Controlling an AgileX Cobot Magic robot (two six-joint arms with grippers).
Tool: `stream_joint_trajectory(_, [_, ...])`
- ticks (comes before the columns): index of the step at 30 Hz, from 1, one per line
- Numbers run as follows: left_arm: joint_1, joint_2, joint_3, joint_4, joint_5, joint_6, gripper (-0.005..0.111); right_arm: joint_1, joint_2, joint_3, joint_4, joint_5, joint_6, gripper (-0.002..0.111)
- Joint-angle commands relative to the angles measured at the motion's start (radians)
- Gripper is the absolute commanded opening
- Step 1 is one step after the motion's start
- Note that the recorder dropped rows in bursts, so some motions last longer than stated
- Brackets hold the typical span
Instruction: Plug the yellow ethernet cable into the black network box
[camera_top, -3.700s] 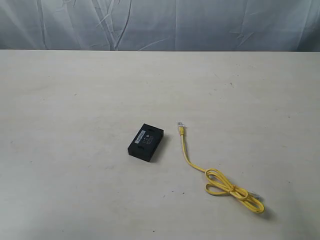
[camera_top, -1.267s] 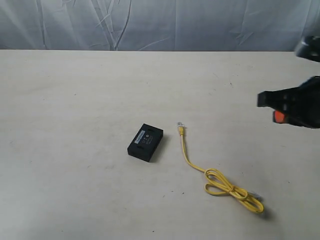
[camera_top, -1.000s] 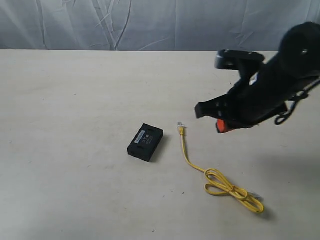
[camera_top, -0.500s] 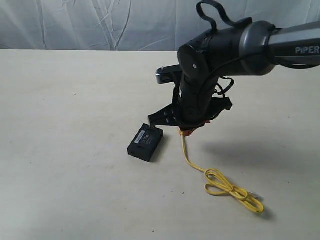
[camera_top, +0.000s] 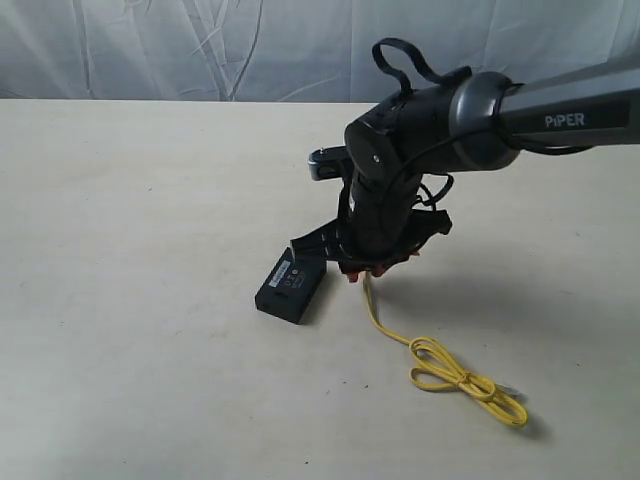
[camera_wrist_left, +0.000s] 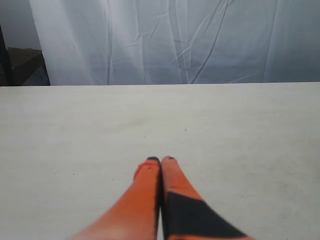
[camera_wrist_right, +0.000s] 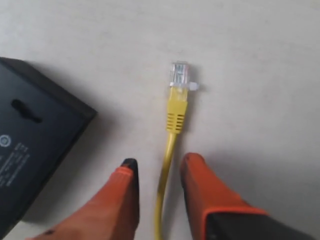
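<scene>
Yellow ethernet cable (camera_wrist_right: 176, 112): plug end flat, just beside black network box (camera_top: 291, 285). Right gripper (camera_wrist_right: 160, 161): fingers spread astride it. Left gripper (camera_wrist_left: 161, 160): fingers pressed together.

A pale beige table (camera_top: 140, 200) stands before a wrinkled grey-white curtain (camera_top: 200, 50).

The right arm (camera_top: 400, 150) runs off the exterior view's edge and covers the near plug of the cable (camera_top: 375, 320) and a corner of the box (camera_top: 288, 290); of the right gripper (camera_top: 371, 271) only orange slivers peek out beneath it. The box's markings and the plug at the looped end are too small to read there. Up close, the right wrist view crops most of the box and the cable's run, and the right gripper is cut off at its base.
</scene>
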Motion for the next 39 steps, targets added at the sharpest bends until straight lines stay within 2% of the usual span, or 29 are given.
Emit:
stream_joint_trajectory(1, [0.004,-0.005,0.005,0.002,-0.008,-0.008,0.000,0.000,0.031,-0.005,-0.010,-0.001,0.011,0.031])
stream_joint_trajectory(7, [0.004,-0.005,0.005,0.002,-0.008,-0.008,0.000,0.000,0.054,-0.005,-0.010,0.006,0.011,0.027])
stream_joint_trajectory(8, [0.004,-0.005,0.005,0.002,-0.008,-0.008,0.000,0.000,0.054,-0.005,-0.010,0.009,0.011,0.024])
stream_joint_trajectory(11, [0.004,-0.005,0.005,0.002,-0.008,-0.008,0.000,0.000,0.054,-0.005,-0.010,0.029,-0.001,0.003])
stream_joint_trajectory(12, [0.004,-0.005,0.005,0.002,-0.008,-0.008,0.000,0.000,0.054,-0.005,-0.010,0.040,-0.011,0.000])
stream_joint_trajectory(18, [0.004,-0.005,0.005,0.002,-0.008,-0.008,0.000,0.000,-0.020,-0.005,-0.009,0.103,-0.078,0.000])
stream_joint_trajectory(23, [0.004,-0.005,0.005,0.002,-0.008,-0.008,0.000,0.000,-0.082,-0.005,-0.009,0.152,-0.234,0.000])
stream_joint_trajectory(33, [0.004,-0.005,0.005,-0.005,-0.014,-0.008,0.000,0.000,-0.082,-0.005,0.016,0.155,-0.270,0.000])
stream_joint_trajectory(39, [0.004,-0.005,0.005,0.004,-0.188,-0.008,0.000,0.000,-0.082,-0.005,0.044,0.168,-0.282,0.000])
